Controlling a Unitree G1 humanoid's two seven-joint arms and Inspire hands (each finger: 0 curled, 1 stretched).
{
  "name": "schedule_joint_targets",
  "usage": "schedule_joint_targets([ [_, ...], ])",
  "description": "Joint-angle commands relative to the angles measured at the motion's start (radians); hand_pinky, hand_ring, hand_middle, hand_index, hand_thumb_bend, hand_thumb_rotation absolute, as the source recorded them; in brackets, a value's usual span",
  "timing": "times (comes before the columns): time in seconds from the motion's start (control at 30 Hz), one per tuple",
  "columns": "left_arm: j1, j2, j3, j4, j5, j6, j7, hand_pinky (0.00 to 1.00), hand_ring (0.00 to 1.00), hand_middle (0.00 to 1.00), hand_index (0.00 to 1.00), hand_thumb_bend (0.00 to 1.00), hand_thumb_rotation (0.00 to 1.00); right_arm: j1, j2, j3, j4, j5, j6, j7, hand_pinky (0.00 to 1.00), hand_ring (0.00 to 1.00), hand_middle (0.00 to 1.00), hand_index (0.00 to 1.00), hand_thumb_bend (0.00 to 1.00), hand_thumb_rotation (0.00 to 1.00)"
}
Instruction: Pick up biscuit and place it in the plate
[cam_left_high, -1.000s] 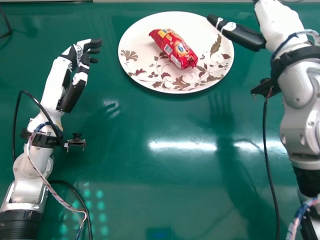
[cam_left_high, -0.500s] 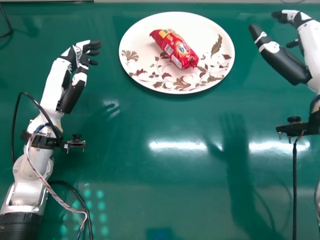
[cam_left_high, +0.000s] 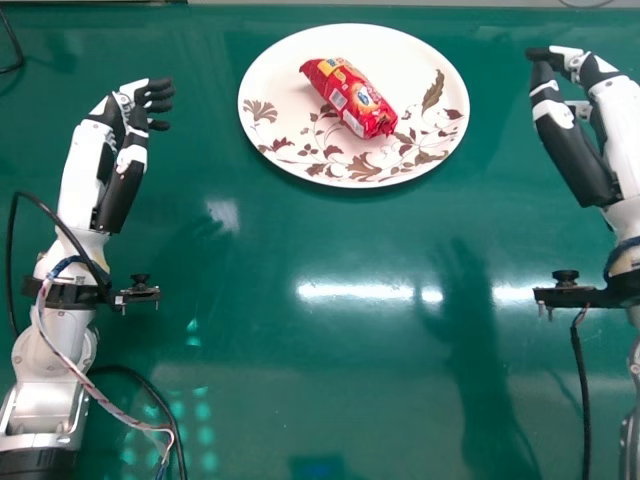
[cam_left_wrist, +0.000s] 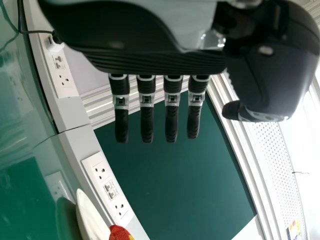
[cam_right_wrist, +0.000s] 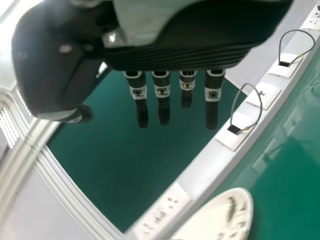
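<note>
My right hand (cam_left_high: 575, 155) is open with its fingers loosely extended and nothing in its hold, just off to the right of the plate (cam_left_high: 285, 62), and my left hand (cam_left_high: 120, 188), open and empty too, is to the left of it. The biscuit (cam_left_high: 350, 95) lies in the plate on the far part of the table (cam_left_high: 240, 420), touched by neither hand, so I judge the placing done, with at most my arms left to settle. Its red wrapper carries a blue badge, yellow patches and pale label panels, with lettering too small for me to read surely.
</note>
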Motion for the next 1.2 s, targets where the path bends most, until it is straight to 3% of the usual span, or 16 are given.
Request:
schedule_joint_targets([
  [0.0,0.023,-0.007,0.011,-0.008,-0.011,-0.004,0.003,0.65,0.76,0.79,0.81,0.25,0.31,0.029,0.038,-0.015,0.024,0.089,-0.08,-0.021,0.8,0.87,0.88,0.86,0.46,0.02],
  [0.1,0.018,-0.013,0.017,-0.001,-0.001,-0.011,0.019,0.64,0.76,0.79,0.8,0.25,0.35,0.042,0.052,-0.011,0.068,0.146,-0.152,-0.041,0.83,0.87,0.88,0.87,0.34,0.0],
  [0.27,0.004,-0.011,0.023,0.033,-0.004,-0.04,0.028,0.64,0.76,0.78,0.79,0.23,0.35,0.056,0.067,-0.001,0.104,0.182,-0.217,-0.072,0.85,0.88,0.88,0.86,0.23,0.0],
  [0.6,0.0,-0.017,0.031,0.032,0.0,-0.034,0.039,0.63,0.75,0.78,0.78,0.21,0.26,0.091,0.076,-0.01,0.174,0.239,-0.347,-0.117,0.84,0.87,0.88,0.85,0.1,0.0],
  [0.93,-0.016,-0.009,0.04,0.042,0.004,-0.04,0.049,0.61,0.74,0.78,0.77,0.19,0.19,0.097,0.107,0.016,0.167,0.265,-0.316,-0.144,0.9,0.9,0.89,0.86,0.07,0.0],
  [1.17,-0.009,-0.003,0.045,0.033,0.024,-0.038,0.059,0.57,0.72,0.76,0.77,0.16,0.18,0.094,0.105,0.018,0.174,0.254,-0.323,-0.164,0.83,0.85,0.86,0.83,0.09,0.0],
])
